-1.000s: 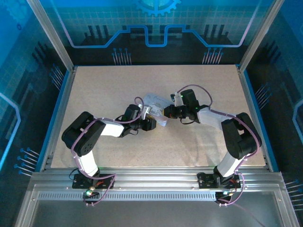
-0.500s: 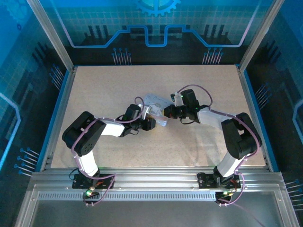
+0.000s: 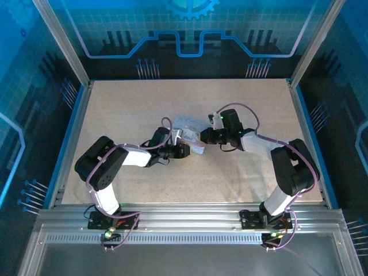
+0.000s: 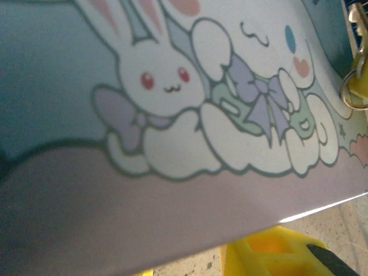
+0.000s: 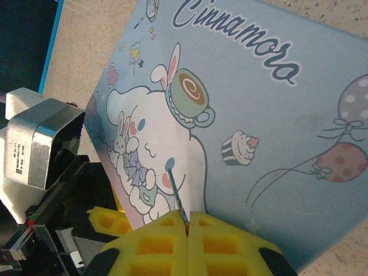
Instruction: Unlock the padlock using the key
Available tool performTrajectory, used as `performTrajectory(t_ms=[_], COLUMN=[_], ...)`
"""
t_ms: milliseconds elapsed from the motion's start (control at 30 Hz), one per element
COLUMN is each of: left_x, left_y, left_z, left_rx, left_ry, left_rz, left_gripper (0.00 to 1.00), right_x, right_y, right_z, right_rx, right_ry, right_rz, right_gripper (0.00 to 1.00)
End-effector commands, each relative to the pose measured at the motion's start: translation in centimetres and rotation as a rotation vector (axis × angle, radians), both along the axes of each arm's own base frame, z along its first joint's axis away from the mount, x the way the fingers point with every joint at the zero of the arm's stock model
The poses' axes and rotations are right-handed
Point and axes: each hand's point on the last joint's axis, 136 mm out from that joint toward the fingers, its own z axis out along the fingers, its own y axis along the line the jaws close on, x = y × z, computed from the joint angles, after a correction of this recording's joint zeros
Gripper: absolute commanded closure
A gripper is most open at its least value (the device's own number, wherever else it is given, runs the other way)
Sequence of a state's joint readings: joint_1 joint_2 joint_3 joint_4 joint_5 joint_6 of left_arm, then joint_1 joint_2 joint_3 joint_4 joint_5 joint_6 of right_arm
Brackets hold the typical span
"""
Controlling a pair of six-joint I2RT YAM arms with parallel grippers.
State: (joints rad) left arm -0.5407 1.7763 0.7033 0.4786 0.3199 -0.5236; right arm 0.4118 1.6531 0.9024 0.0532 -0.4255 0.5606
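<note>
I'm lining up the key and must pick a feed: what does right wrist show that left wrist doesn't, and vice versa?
Right wrist: the right gripper shut on what looks like the key, a thin silvery piece aimed at the cartoon-printed case, whose lettering is readable. Left wrist: a small metal ring at the case's right edge, close up. Both: the case's bunny print, with yellow pads at the bottom.

Pastel blue tin (image 5: 270,132) with cartoon bunnies, a cupcake, balloons and "Cinnamora" lettering, around the middle of a speckled beige table (image 3: 126,109). Blue patterned backdrop (image 3: 184,29) behind.
</note>
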Motion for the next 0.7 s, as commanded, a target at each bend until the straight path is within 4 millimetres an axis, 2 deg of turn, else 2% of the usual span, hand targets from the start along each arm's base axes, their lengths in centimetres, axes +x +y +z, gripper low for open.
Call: performTrajectory(t_ms=[0, 167, 267, 667], left_x=[0.4, 1.0, 1.2, 1.5], left_y=[-1.4, -1.4, -1.3, -1.3], left_z=[2.3, 1.9, 1.7, 0.5], left_rx=[-0.099, -0.091, -0.085, -0.081], left_ry=[-0.022, -0.011, -0.005, 0.058], left_rz=[-0.001, 0.025, 0.035, 0.132], left_gripper=[0.64, 0.57, 0.57, 0.59], right_x=[-1.0, -1.2, -1.9, -2.3], right_y=[0.0, 0.0, -0.2, 0.2], right_z=[-1.4, -1.8, -2.7, -2.8], right_rx=[-0.028, -0.036, -0.044, -0.040], right_ry=[0.037, 0.051, 0.074, 0.080], right_rz=[0.010, 0.009, 0.010, 0.009], right_gripper=[1.00, 1.00, 0.99, 1.00])
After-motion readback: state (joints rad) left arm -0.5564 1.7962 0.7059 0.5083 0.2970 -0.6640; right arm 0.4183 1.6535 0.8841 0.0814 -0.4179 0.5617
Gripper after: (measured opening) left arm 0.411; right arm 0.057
